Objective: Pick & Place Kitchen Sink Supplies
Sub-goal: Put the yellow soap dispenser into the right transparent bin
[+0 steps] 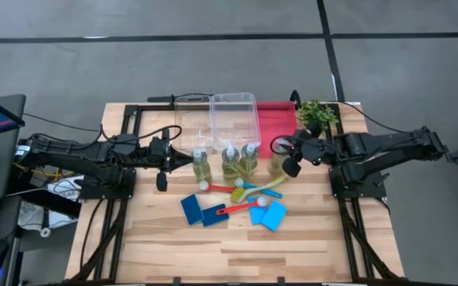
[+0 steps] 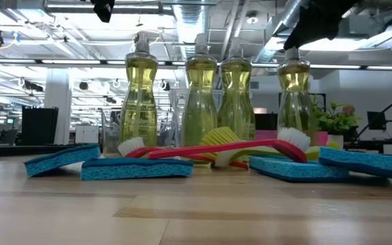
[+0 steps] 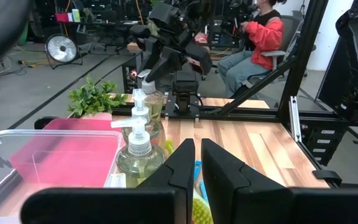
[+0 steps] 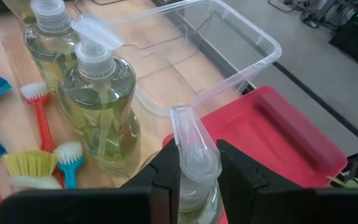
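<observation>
- Rightmost bottle (image 4: 197,180) stands upright beside red tray (image 4: 291,143), at the end of a row of four.
- Right gripper (image 4: 194,163) clamped around its pump neck.
- Left gripper (image 3: 196,163) closed, empty, near the row's other end.
</observation>
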